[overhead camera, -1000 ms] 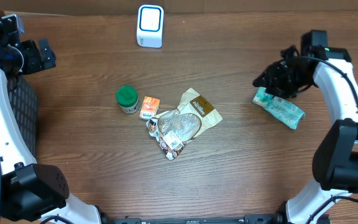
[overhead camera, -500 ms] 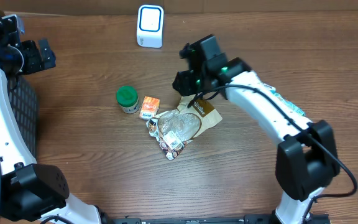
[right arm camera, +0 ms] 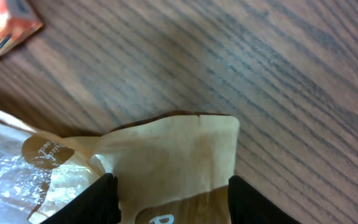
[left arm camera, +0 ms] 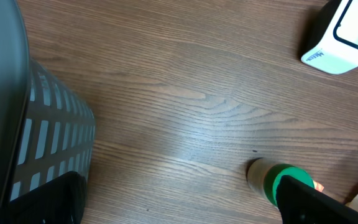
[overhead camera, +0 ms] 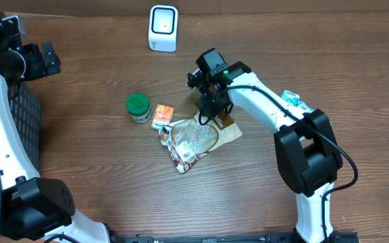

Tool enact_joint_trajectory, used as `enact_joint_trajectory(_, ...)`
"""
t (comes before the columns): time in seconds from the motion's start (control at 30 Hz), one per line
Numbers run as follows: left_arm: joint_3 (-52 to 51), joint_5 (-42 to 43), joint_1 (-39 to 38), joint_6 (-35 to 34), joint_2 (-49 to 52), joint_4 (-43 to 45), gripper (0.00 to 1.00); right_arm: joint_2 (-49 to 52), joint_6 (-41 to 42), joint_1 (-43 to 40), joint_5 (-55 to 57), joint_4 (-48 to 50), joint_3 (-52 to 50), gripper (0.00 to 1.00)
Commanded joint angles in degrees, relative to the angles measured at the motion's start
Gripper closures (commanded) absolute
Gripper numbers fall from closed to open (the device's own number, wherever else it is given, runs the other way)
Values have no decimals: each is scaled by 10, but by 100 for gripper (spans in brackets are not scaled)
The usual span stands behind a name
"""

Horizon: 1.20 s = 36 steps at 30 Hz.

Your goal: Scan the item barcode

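Straddling brown pouch [right arm camera: 174, 142], right end effector [right arm camera: 171, 186] stands part-open.

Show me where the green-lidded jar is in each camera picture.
Overhead: green-lidded jar, left of centre, beside the orange packet.
Left wrist: the jar sits bottom right.
Right wrist: not in it.
Shared landmark: the white scanner, seen overhead and from the left wrist.

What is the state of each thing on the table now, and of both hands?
left hand: open, empty.
right hand: open, low over the brown pouch.
scanner: upright, untouched.
green-lidded jar: upright, lid on.
orange packet: flat, beside the jar.
brown pouch: flat, top edge between the right hand's fingers.
clear packet: crumpled, partly on the brown pouch.
teal packet: flat, partly hidden by the right arm.
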Motion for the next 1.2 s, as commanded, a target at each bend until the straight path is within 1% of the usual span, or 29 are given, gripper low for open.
enact_joint_trajectory(0.0,3,0,-4,16,3,2,0,2,1,3,8,-37,18,44)
enact_joint_trajectory(0.07,3,0,-4,16,3,2,0,2,29,1,10,-63,18,43)
enact_joint_trajectory(0.17,3,0,-4,16,3,2,0,2,98,-9,18,-127,18,41)
enact_joint_trajectory(0.27,3,0,-4,16,3,2,0,2,125,-29,-15,-192,18,40)
enact_joint_trajectory(0.37,3,0,-4,16,3,2,0,2,123,-45,-112,-241,18,40)
enact_joint_trajectory(0.4,3,0,-4,16,3,2,1,2,104,-45,-156,-250,17,40)
enact_joint_trajectory(0.43,3,0,-4,16,3,2,0,2,60,-42,-211,-262,17,39)
enact_joint_trajectory(0.53,3,0,-4,16,3,2,0,2,18,-30,-262,-267,17,37)
enact_joint_trajectory(0.63,3,0,-4,16,3,2,1,2,17,-14,-226,-235,17,36)
enact_joint_trajectory(0.87,3,0,-4,16,3,2,0,3,16,-10,-100,-119,16,37)
enact_joint_trajectory(0.93,3,0,-4,16,3,2,1,3,9,-3,-75,-109,5,37)
enact_joint_trajectory(1.17,3,0,-4,16,3,2,1,3,4,12,-72,-109,-27,37)
